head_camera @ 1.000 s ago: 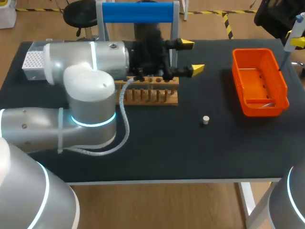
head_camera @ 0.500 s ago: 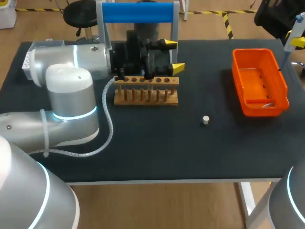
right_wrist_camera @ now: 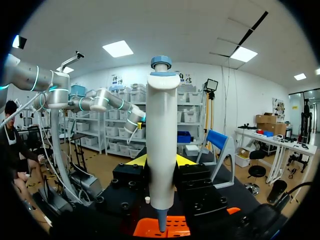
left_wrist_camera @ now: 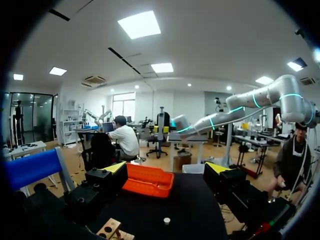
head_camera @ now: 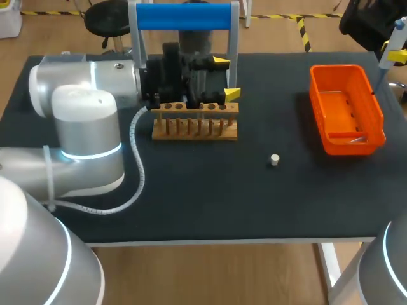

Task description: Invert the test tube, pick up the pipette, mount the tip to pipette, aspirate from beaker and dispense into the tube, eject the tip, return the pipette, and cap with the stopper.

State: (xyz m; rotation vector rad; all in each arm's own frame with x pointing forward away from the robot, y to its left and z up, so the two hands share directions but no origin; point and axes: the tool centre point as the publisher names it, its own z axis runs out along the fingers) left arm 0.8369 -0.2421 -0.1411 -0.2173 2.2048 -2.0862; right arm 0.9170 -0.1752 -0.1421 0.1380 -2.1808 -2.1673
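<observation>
My left gripper (head_camera: 226, 78) stands open just behind the right end of the wooden tube rack (head_camera: 196, 121), with nothing between its fingers. In the left wrist view the same gripper (left_wrist_camera: 167, 168) looks across the table at the orange bin (left_wrist_camera: 147, 180) and the small white stopper (left_wrist_camera: 166, 220). The stopper (head_camera: 274, 159) lies alone on the black table, to the right of the rack. My right gripper (right_wrist_camera: 161, 161) is shut on the white pipette (right_wrist_camera: 162, 150), held upright with its bare nose above the orange bin (right_wrist_camera: 170, 227). In the head view that pipette (head_camera: 395, 38) hangs beyond the bin's far right corner.
The orange bin (head_camera: 345, 108) stands at the table's right side. A blue-topped stand (head_camera: 184, 16) rises behind the rack. My left arm's big joints cover the table's left part.
My left arm has drawn back to the left, carrying its open gripper from beyond the rack's right end to just behind it. The right arm and pipette have not moved.
</observation>
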